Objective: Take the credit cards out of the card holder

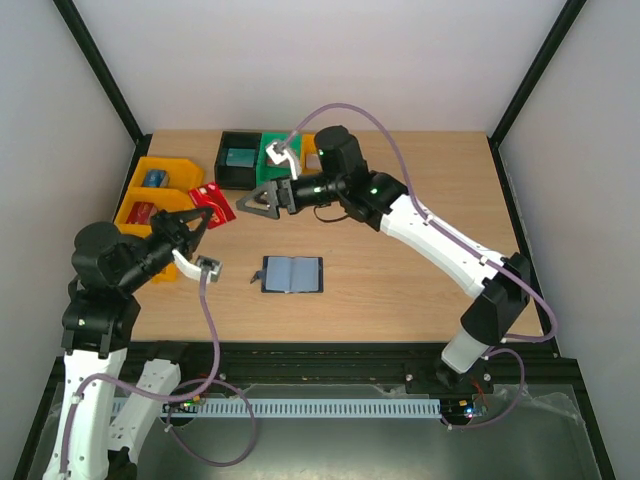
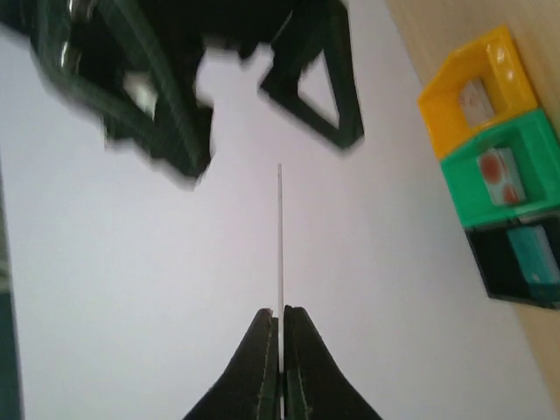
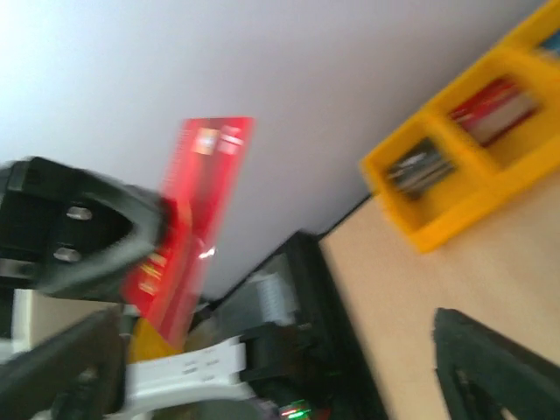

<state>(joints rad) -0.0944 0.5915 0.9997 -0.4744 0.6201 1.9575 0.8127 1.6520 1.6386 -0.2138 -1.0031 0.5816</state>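
The card holder (image 1: 293,274) lies open and flat on the table in the top view, dark with blue-grey pockets. My left gripper (image 1: 197,220) is raised at the left and shut on a red credit card (image 1: 213,205). In the left wrist view that credit card (image 2: 280,245) shows edge-on, pinched between the shut fingertips (image 2: 302,337). My right gripper (image 1: 245,205) stands open just to the right of the card, pointing left at it and not gripping it. In the right wrist view the red credit card (image 3: 197,219) stands upright, with the left gripper's blurred fingers on it.
A yellow bin (image 1: 150,195) with small items sits behind the left gripper. At the table's far edge stand a black bin (image 1: 238,160), a green bin (image 1: 272,150) and another yellow bin (image 1: 310,150). White walls enclose the table.
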